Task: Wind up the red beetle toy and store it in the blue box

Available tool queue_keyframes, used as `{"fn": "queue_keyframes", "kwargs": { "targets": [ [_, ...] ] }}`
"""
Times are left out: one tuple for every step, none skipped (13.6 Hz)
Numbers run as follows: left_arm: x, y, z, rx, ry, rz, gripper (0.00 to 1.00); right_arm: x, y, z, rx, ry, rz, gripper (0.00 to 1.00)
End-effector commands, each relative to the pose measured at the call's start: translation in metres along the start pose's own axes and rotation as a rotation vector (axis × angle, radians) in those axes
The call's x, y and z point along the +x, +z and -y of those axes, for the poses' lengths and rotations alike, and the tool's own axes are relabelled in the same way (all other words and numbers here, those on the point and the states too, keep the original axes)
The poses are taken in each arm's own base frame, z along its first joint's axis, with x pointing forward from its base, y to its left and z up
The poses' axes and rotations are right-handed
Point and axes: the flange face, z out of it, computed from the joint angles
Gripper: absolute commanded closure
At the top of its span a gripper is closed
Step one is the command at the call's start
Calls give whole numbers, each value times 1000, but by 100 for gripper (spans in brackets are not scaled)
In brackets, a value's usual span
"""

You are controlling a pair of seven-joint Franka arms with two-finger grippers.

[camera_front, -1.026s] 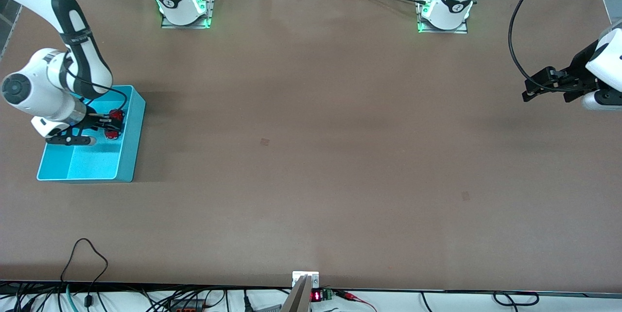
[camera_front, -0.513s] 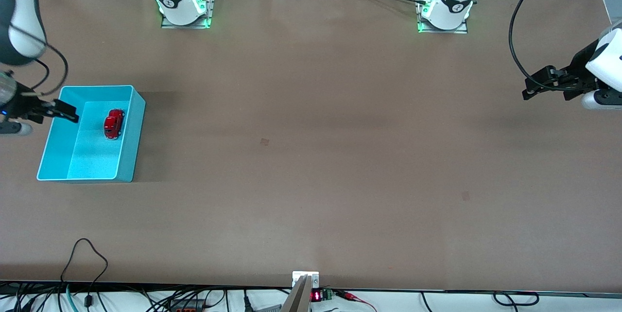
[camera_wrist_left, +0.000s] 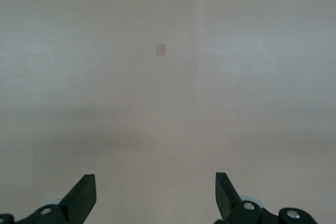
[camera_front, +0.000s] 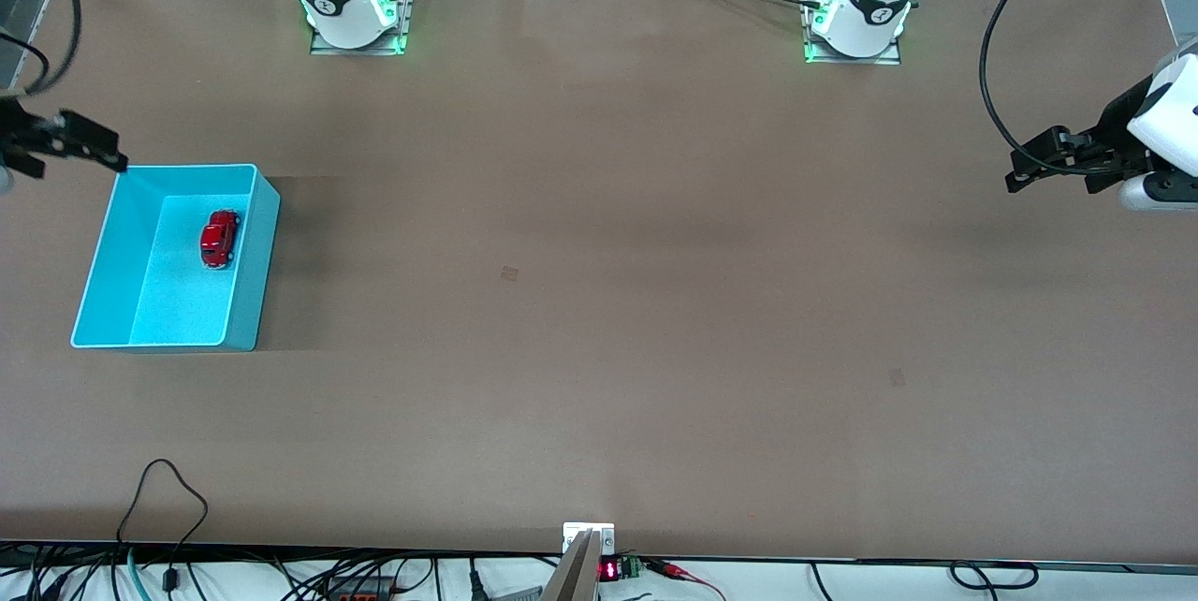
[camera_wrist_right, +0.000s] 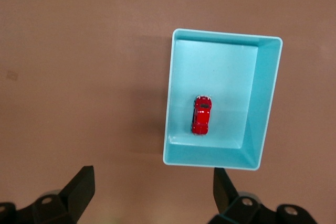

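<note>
The red beetle toy (camera_front: 218, 239) lies on the floor of the blue box (camera_front: 253, 255), near the box's end toward the robot bases. It also shows in the right wrist view (camera_wrist_right: 201, 115) inside the blue box (camera_wrist_right: 265, 103). My right gripper (camera_front: 89, 150) is open and empty, up in the air at the table's edge by the right arm's end, just off the box's corner. In its own view the right gripper (camera_wrist_right: 153, 184) hangs over bare table beside the box. My left gripper (camera_front: 1034, 172) is open and empty, waiting over the left arm's end of the table, also shown in its own view (camera_wrist_left: 155, 192).
The brown table (camera_front: 599, 301) carries two small darker marks (camera_front: 509, 273). Cables (camera_front: 164, 498) hang along the edge nearest the front camera. The arm bases (camera_front: 356, 11) stand along the farthest edge.
My right gripper has let go of the red beetle toy, left it in the blue box, and drawn up and away toward the table's edge. The left arm has not moved.
</note>
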Motion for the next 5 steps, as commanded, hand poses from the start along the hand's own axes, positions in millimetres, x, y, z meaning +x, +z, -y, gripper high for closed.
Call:
{"fn": "queue_keyframes", "kwargs": {
  "targets": [
    [0,-7,0,-2,1,-5,0,-9,-23,1,-15,14,10,0],
    [0,-8,-1,-2,3,-7,0,-9,-23,1,-14,15,8,0],
    [0,-8,-1,-1,4,-8,0,-9,-23,1,-13,15,5,0],
    [1,-9,-2,-2,4,-10,0,-8,-23,2,-12,15,3,0],
    [1,-9,-2,-2,4,-10,0,-8,-23,1,-16,14,4,0]
  ]
}}
